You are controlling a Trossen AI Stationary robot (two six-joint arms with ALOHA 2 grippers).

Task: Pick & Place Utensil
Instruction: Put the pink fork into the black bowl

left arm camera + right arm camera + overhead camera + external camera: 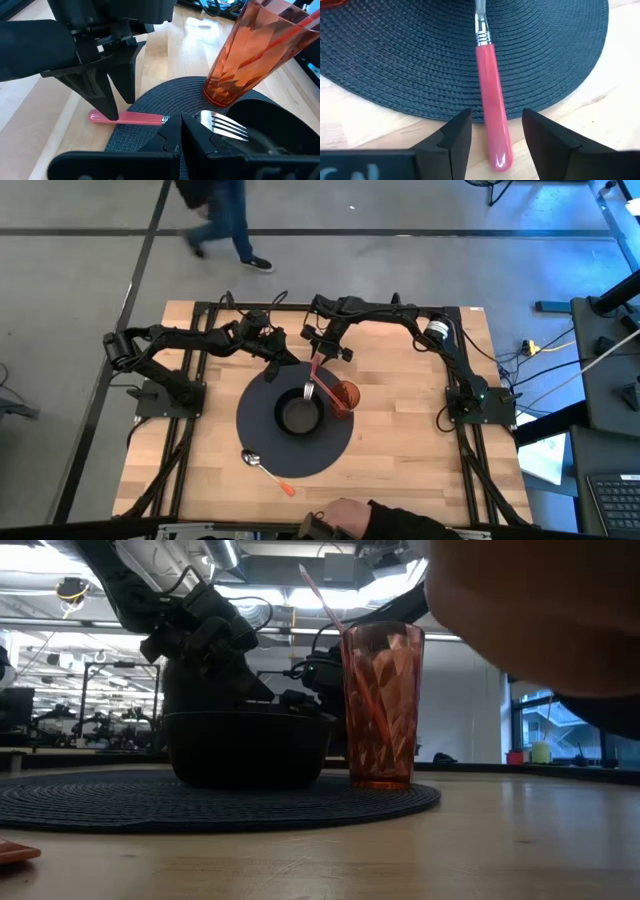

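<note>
Right wrist view shows the right gripper (492,132) parted around the fork's pink handle (492,115) at the mat's far edge (560,95); centre, then close squarely, while the left gripper (268,345) waits shut nearby.

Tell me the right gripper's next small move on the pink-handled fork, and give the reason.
Probably close the right gripper on the handle. Its fingers stand open on either side of the fork's pink handle, which lies across the edge of the dark placemat with the tines resting on the black bowl, so the fork looks not yet grasped.
</note>
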